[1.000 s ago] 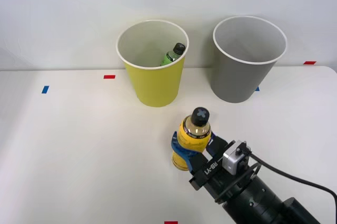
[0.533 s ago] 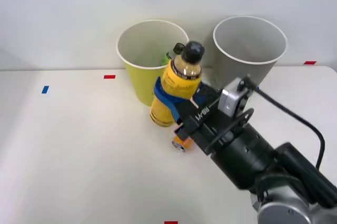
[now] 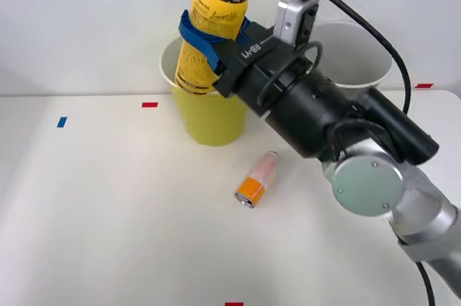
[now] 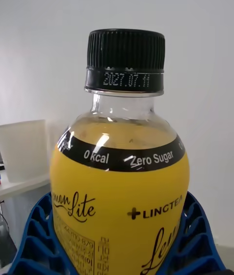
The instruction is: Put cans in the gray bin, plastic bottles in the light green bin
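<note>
My right gripper (image 3: pixel 212 34) is shut on the stout yellow-label plastic bottle (image 3: pixel 211 21), holding it high over the near rim of the light green bin (image 3: pixel 209 115). The wrist view shows that bottle (image 4: pixel 119 197) close up, black cap on top, with blue fingers (image 4: pixel 36 241) pressed to both its sides. The slim orange-and-white can (image 3: pixel 257 180) lies on its side on the table, in front of the two bins. My arm covers most of the gray bin (image 3: pixel 367 68); part of its white rim shows behind it.
Small red tape marks (image 3: pixel 149 104) and a blue one (image 3: pixel 62 122) sit on the white table (image 3: pixel 108 212). A plain white wall stands behind the bins.
I have lifted the yellow bottle from beside the can up and back to above the light green bin's rim. The can now lies uncovered on the table.
</note>
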Action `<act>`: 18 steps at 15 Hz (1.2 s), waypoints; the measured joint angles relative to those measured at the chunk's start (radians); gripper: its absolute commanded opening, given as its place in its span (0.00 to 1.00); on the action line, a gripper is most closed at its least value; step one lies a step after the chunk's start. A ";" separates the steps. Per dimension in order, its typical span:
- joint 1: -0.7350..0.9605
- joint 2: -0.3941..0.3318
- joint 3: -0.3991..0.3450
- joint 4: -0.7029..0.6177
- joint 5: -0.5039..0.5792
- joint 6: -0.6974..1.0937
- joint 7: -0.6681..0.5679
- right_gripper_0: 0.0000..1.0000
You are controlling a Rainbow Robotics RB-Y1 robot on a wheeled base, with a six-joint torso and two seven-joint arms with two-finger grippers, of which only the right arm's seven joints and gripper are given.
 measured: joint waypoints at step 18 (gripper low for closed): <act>-0.460 0.141 0.056 0.682 -0.007 -0.003 -0.002 0.00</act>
